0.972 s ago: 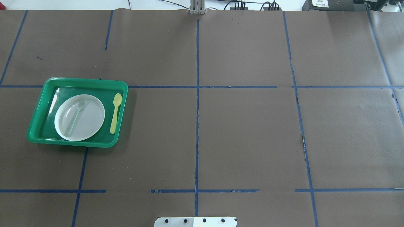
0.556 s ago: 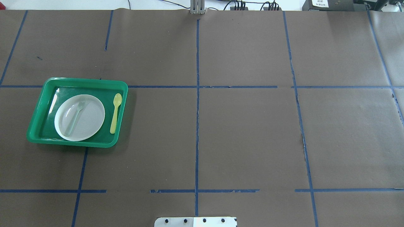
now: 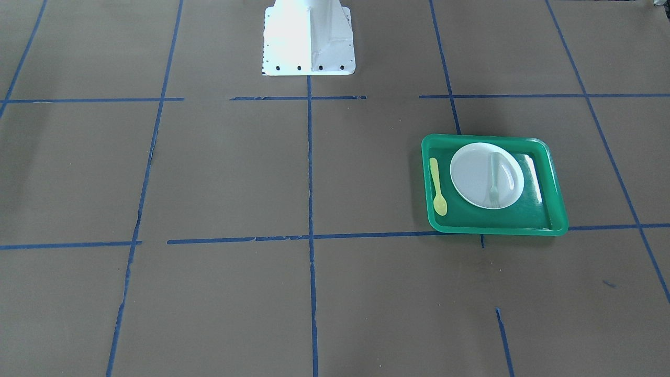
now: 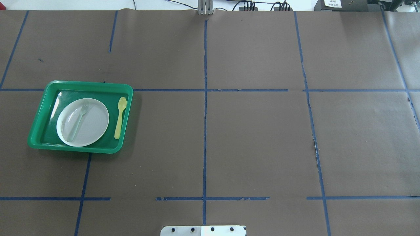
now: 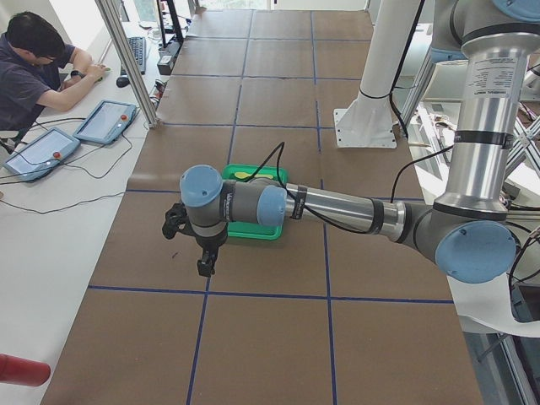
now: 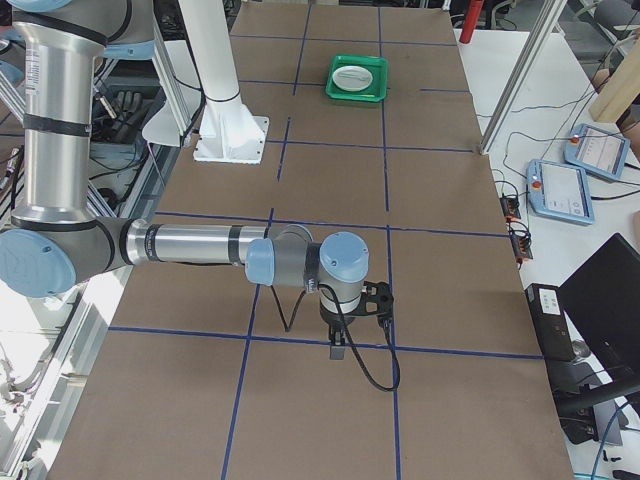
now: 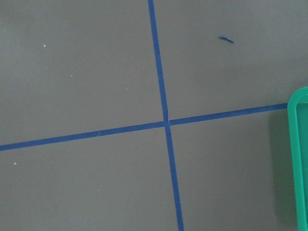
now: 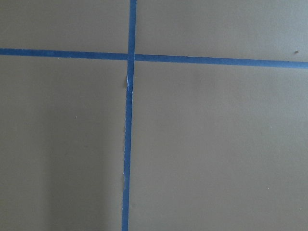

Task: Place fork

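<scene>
The pale translucent fork (image 4: 78,119) lies across the white plate (image 4: 95,121), tines toward the table's far side, in the green tray (image 4: 88,84) at the left. In the front view the fork (image 3: 493,180) lies on the plate (image 3: 471,178) in the tray (image 3: 492,138). My left gripper (image 5: 205,261) hangs above the table beside the tray, on its outer left side, seen only in the left side view. My right gripper (image 6: 338,350) hangs over bare table far to the right, seen only in the right side view. I cannot tell whether either is open or shut.
A yellow spoon (image 4: 120,117) lies in the tray to the right of the plate. The tray's rim (image 7: 301,159) shows at the right edge of the left wrist view. Brown paper with blue tape lines covers the table. The white robot base (image 3: 309,36) stands at the near middle edge.
</scene>
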### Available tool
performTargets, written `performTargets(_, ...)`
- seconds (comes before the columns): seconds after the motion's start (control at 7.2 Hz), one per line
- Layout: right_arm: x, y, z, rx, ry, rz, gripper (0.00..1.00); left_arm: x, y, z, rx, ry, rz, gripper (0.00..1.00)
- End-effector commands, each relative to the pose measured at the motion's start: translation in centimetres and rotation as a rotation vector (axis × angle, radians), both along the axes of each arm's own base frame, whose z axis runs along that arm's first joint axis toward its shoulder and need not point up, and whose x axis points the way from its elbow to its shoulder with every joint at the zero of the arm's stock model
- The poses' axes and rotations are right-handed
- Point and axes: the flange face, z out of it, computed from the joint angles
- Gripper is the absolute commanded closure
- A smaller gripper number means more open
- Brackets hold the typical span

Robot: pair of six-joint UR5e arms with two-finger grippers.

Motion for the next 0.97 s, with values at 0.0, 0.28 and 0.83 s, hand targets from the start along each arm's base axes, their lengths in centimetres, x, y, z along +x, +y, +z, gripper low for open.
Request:
performTargets(0.0, 0.0, 0.0, 0.0, 0.0, 0.0, 0.0, 0.0, 11.6, 1.0, -7.2, -0.027, 0.033, -0.018, 0.0)
performTargets(0.28, 0.0, 0.0, 0.0, 0.0, 0.0, 0.0, 0.0, 19.8, 2.9, -9.8, -0.072, 0.043, -0.087, 0.0)
performTargets(0.83, 0.0, 0.0, 0.0, 0.0, 0.0, 0.0, 0.0, 30.1, 4.4, -7.7, -0.113, 0.022, -0.057, 0.0)
